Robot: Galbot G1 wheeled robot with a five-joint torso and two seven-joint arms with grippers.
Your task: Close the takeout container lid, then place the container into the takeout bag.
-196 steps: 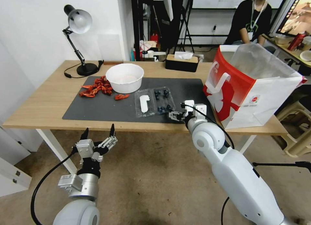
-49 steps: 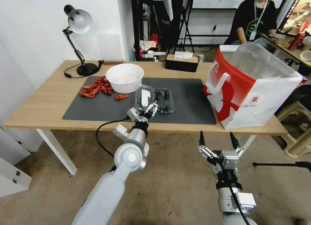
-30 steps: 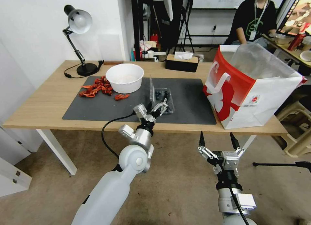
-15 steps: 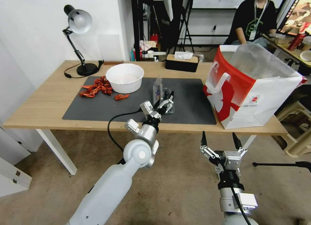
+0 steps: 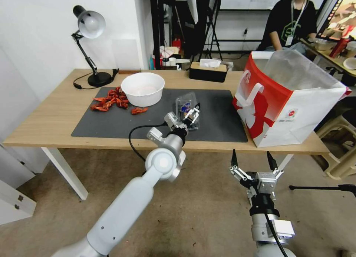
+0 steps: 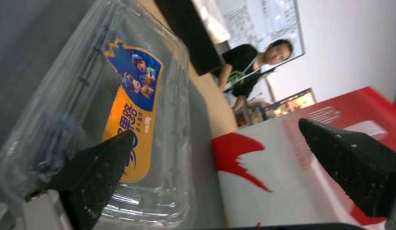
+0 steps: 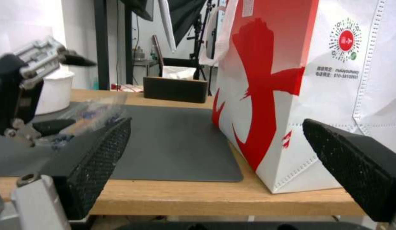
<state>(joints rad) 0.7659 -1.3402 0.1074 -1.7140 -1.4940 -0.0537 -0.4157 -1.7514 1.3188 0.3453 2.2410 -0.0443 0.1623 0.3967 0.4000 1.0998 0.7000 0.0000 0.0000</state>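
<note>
In the head view the takeout container (image 5: 190,120) lies on the dark mat (image 5: 122,122) near the middle of the wooden table (image 5: 44,120), with its long axis going from the near edge toward the far edge. Its lid (image 5: 184,102) is tilted over the tray, leaning toward the right side, and its coloured label faces the left gripper. The left gripper (image 5: 192,115) reaches over the near end of the container with its fingers spread apart; one finger is in front of the plastic, but I cannot tell if it touches the lid. The takeout bag (image 5: 293,105) stands upright and open at the right end of the table, well apart from the container. A white bowl (image 5: 142,88), some red pieces (image 5: 111,99), a black tissue box (image 5: 208,71) and a desk lamp (image 5: 90,46) are farther back and to the left. The right gripper (image 5: 253,161) waits below the table edge, fingers wide. In the left wrist view the lid (image 6: 134,105) is very close, with an orange and blue label; the blueberries below are blurred, and the bag (image 6: 292,166) is behind. In the right wrist view the two dark fingers are wide apart, the bag (image 7: 292,95) stands just in front, and the container (image 7: 91,118) is hard to make out.
</note>
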